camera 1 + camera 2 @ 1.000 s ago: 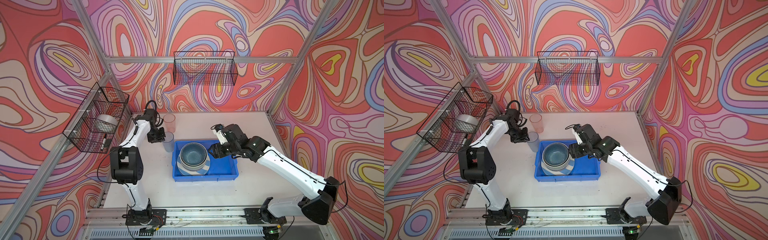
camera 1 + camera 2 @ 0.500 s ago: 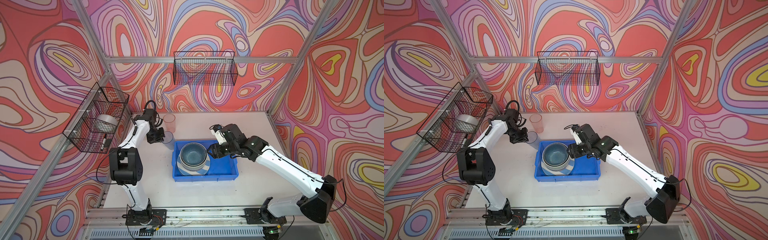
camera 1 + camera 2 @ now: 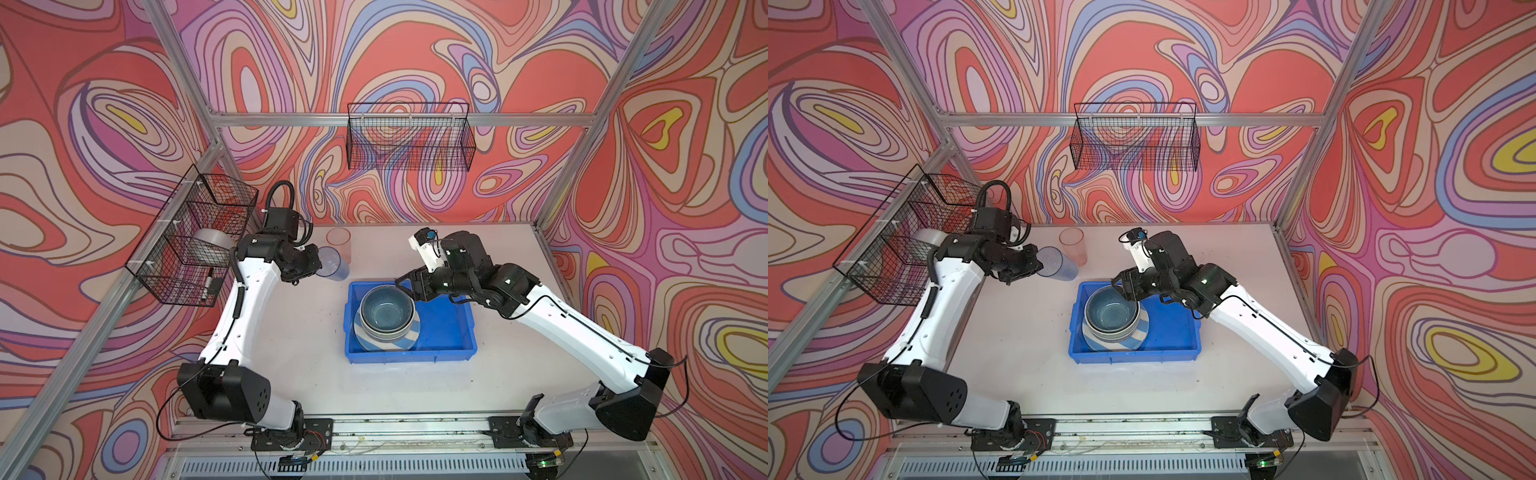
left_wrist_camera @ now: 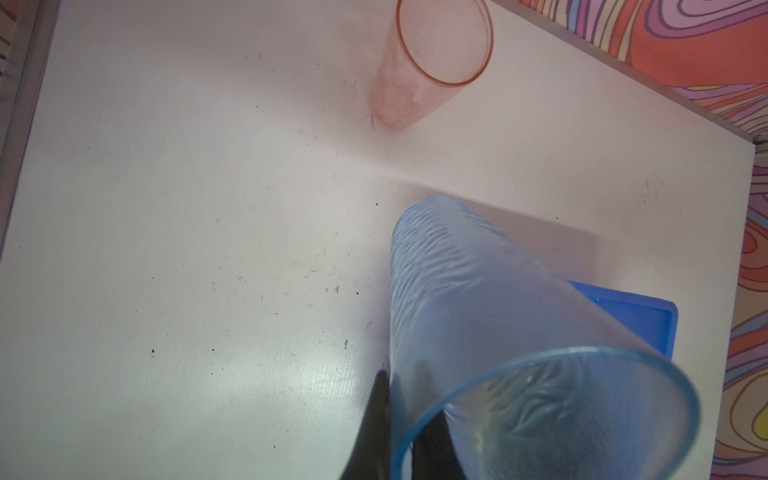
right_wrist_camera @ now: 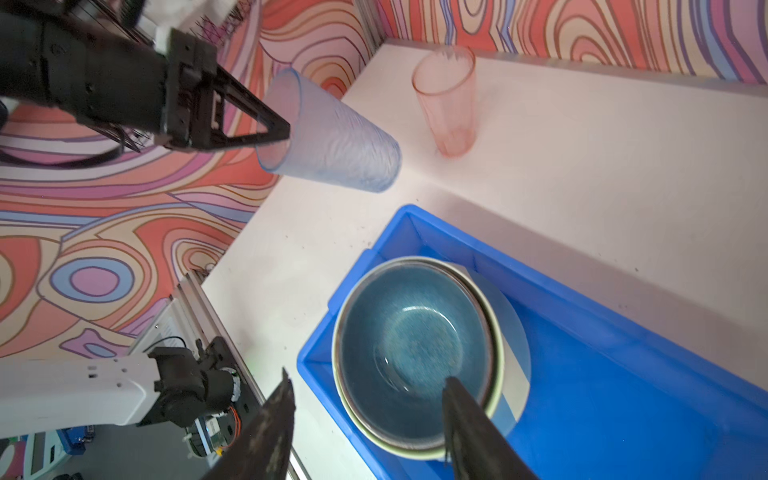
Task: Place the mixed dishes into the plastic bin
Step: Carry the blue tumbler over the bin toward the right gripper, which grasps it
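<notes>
Right wrist view: blue tumbler [image 5: 332, 141] is held tilted above the table [image 5: 582, 166], short of the bin [image 5: 623, 395]; left gripper [image 5: 274, 133] is clenched on its rim; judged next move: bring it to the open right gripper, hand it over; pink tumbler [image 5: 446, 99] stands on the table, unbinned; right gripper [image 5: 368, 374] hangs empty with jaws apart over the binned bowls [image 5: 407, 345]; plates [image 5: 517, 345] beneath are mostly covered, count indeterminate.

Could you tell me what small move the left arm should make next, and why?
Probably carry the blue tumbler to the right gripper's open fingers for a handover: the left gripper is shut on its rim, it hangs tilted, seemingly off the table, and the right gripper is empty.
</notes>
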You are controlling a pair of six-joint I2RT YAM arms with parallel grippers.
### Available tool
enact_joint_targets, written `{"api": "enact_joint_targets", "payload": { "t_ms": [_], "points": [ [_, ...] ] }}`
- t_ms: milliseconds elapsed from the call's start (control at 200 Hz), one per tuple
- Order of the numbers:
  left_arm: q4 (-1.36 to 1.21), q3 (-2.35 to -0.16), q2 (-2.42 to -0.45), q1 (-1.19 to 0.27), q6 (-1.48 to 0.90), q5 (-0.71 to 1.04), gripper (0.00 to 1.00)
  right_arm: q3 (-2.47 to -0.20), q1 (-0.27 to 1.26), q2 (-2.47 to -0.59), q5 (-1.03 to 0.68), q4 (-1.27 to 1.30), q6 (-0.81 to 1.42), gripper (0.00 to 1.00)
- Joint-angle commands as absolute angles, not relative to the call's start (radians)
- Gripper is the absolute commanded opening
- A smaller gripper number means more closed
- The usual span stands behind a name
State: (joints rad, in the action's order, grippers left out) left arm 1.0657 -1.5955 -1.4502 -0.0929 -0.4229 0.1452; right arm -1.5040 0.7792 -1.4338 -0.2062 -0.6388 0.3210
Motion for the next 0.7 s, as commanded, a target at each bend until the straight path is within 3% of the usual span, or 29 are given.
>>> {"api": "enact_joint_targets", "payload": {
  "t_ms": [0,361,696],
  "points": [
    [1.09,-1.622,-1.388,-0.182,-0.49,0.057,0.0,-1.568,0.809,-1.495,-0.2,-0.573,0.317,0.59],
    [1.079,-1.654,-1.323,-0.51,-0.624,-0.276,0.0,-1.709,0.843,-1.58,-0.095,-0.577,0.344,0.57],
    [1.059,-1.695,-1.357,-0.609,-0.626,-0.361,0.0,-1.732,0.852,-1.599,-0.043,-0.623,0.365,0.54]
  ]
}}
